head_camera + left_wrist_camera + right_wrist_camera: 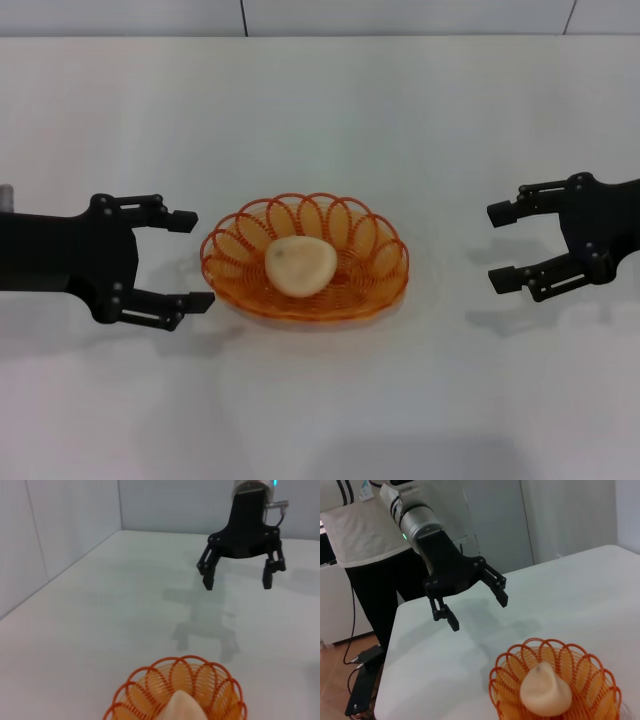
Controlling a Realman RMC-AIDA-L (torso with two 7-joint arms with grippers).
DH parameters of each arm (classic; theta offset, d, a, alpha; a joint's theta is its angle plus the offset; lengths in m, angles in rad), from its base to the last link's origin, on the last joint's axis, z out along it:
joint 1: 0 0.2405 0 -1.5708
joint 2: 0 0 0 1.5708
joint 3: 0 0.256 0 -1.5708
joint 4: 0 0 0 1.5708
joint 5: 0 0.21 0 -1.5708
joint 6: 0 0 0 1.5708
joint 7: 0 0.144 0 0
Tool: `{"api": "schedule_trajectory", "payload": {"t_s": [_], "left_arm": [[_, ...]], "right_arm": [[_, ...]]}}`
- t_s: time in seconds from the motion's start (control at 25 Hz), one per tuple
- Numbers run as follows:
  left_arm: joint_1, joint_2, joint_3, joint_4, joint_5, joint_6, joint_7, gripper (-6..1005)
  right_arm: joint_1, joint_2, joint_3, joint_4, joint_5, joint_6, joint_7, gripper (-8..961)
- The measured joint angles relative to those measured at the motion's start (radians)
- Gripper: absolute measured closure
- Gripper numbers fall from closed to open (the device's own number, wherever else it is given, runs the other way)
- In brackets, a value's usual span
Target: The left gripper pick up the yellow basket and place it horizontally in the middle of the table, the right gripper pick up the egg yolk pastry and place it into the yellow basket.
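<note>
The yellow basket lies lengthwise across the middle of the white table. The egg yolk pastry rests inside it. My left gripper is open and empty, just left of the basket's rim and not touching it. My right gripper is open and empty, well off to the basket's right. The left wrist view shows the basket and pastry close by, with the right gripper beyond. The right wrist view shows the basket, the pastry and the left gripper.
The table's far edge meets a pale wall. In the right wrist view a person stands beyond the table's edge, with a black box and cables on the floor.
</note>
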Motion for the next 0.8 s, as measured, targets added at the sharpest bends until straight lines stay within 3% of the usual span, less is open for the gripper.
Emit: {"api": "schedule_trajectory", "payload": {"t_s": [0.4, 0.8], "left_arm": [[0.005, 0.000, -0.002, -0.001, -0.001, 0.023, 0.013, 107], [0.005, 0.000, -0.009, -0.002, -0.001, 0.046, 0.015, 107]], "right_arm": [[-0.021, -0.016, 0.029, 0.003, -0.001, 0.008, -0.013, 80], [-0.024, -0.014, 0.039, -0.004, 0.000, 0.006, -0.010, 81]]}}
